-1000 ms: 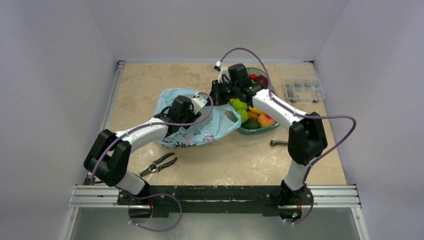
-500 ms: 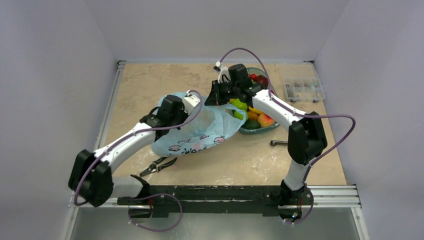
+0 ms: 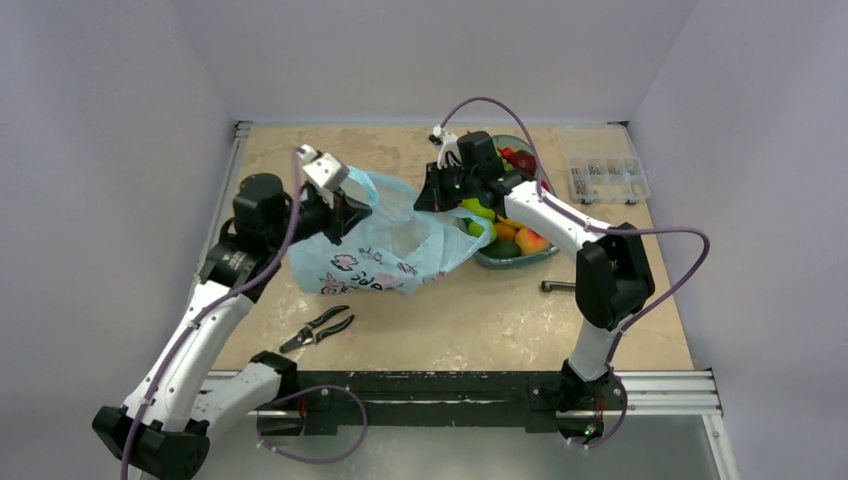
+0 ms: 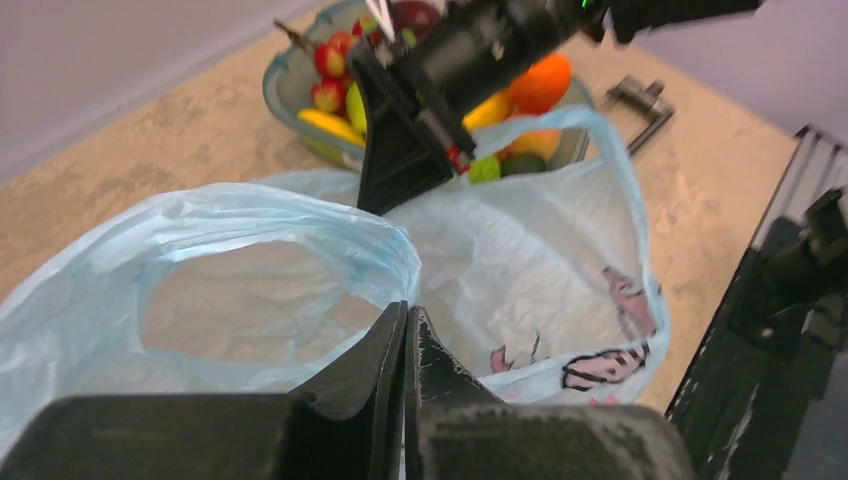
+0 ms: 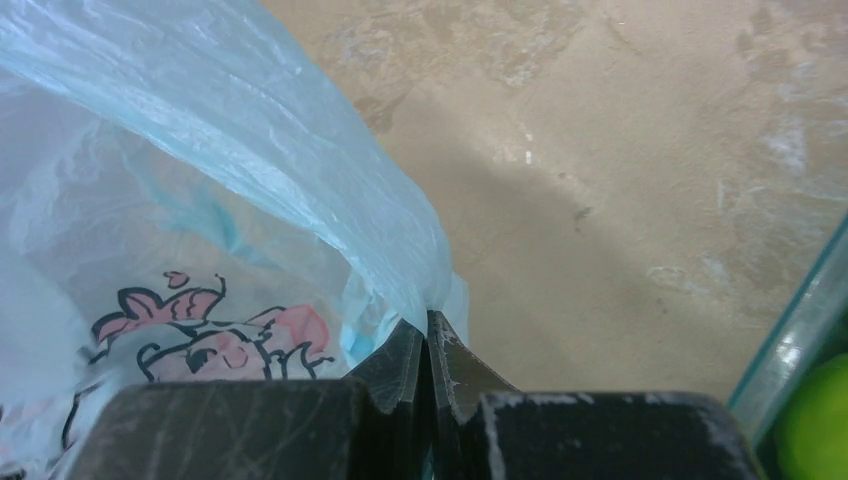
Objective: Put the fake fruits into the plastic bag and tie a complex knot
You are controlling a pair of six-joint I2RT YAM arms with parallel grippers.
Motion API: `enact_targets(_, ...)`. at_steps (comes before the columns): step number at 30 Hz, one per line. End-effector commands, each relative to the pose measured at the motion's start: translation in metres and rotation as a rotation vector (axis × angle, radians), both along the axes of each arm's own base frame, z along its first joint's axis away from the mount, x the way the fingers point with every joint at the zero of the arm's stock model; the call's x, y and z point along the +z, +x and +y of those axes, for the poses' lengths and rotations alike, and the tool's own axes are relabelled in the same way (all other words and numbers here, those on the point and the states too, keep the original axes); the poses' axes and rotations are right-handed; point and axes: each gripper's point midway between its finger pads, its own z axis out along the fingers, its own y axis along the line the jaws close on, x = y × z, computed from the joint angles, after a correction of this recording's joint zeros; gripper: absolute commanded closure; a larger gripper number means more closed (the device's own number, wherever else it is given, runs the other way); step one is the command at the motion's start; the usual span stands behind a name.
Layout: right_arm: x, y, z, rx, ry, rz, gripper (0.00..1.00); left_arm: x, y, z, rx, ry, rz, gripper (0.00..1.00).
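Pale grey-lilac walls close in three sides of one beige, marbled bench (image 3: 480, 320), seen from above. Two white-and-black arms reach over it. Between them hangs one thin, crinkly, translucent light-blue plastic bag (image 3: 390, 250) with pink-and-dark cartoon print; its printed lower part lies on the bench left of centre. The left hand (image 3: 345, 208) is pressed together on the bag's left handle loop, raised off the bench. The right hand (image 3: 432, 195) pinches the opposite edge of the bag mouth, so the mouth is stretched between the two. Just right of the bag sits one teal oval glass dish (image 3: 548, 255) holding the glossy fake fruits (image 3: 505, 228). Green, orange, peach-coloured and red ones show, but the right arm covers part of the pile and an exact count cannot be told. One pair of black-handled pliers (image 3: 318, 328) lies near the front, one small dark L-shaped metal key (image 3: 558, 286) right of centre, and one clear compartment box (image 3: 607, 178) at the far right.

Left wrist view: the left hand's two black fingers (image 4: 360, 370) meet with no gap, a fold of blue handle between them. Across the open bag mouth the right hand grips the far rim, with the dish behind it — one orange, yellow banana shapes, small red fruits.

Right wrist view: the right hand's two fingers (image 5: 470, 375) are closed on the bag's edge, with bare bench beyond — and one green fruit (image 5: 815, 430) inside the dish rim at lower right.
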Motion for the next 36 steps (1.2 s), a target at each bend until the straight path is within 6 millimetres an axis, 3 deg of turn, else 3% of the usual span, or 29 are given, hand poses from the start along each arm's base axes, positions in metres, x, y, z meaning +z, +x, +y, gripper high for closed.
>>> enact_targets(1, 0.005, 0.027, -0.022, -0.096, -0.057, -0.137, 1.0, 0.087, -0.031, 0.001, -0.12, -0.273, -0.001, 1.0)
enact_targets(4, 0.008, 0.041, -0.04, -0.162, -0.086, -0.182, 1.0, 0.105, -0.038, 0.021, -0.108, -0.335, 0.029, 1.0)
enact_targets(7, 0.011, 0.049, -0.055, -0.21, -0.109, -0.223, 1.0, 0.097, -0.031, 0.055, 0.001, -0.395, 0.092, 1.0)
enact_targets(10, 0.011, 0.053, -0.064, -0.241, -0.114, -0.242, 1.0, 0.07, -0.027, 0.085, 0.108, -0.435, 0.161, 1.0)
enact_targets(15, 0.018, 0.054, -0.07, -0.265, -0.104, -0.263, 1.0, 0.011, -0.03, 0.123, 0.27, -0.353, 0.233, 1.0)
enact_targets(20, 0.021, 0.046, -0.066, -0.217, -0.09, -0.278, 1.0, -0.04, -0.011, 0.178, 0.555, -0.224, 0.274, 1.0)
enact_targets(24, 0.024, 0.033, -0.053, -0.133, -0.053, -0.259, 1.0, -0.061, 0.0, 0.198, 0.645, -0.189, 0.336, 1.0)
enact_targets(27, 0.035, 0.024, -0.038, -0.07, -0.015, -0.266, 1.0, -0.043, 0.001, 0.183, 0.537, -0.194, 0.292, 1.0)
enact_targets(31, 0.056, 0.011, -0.022, -0.022, 0.019, -0.301, 1.0, -0.009, -0.007, 0.159, 0.428, -0.088, 0.206, 0.32)
enact_targets(32, 0.061, 0.008, -0.018, -0.015, 0.026, -0.309, 1.0, -0.001, -0.009, 0.155, 0.418, -0.043, 0.179, 0.08)
enact_targets(36, 0.073, 0.002, -0.01, -0.014, 0.032, -0.33, 1.0, 0.041, -0.012, 0.145, 0.419, 0.005, 0.043, 0.0)
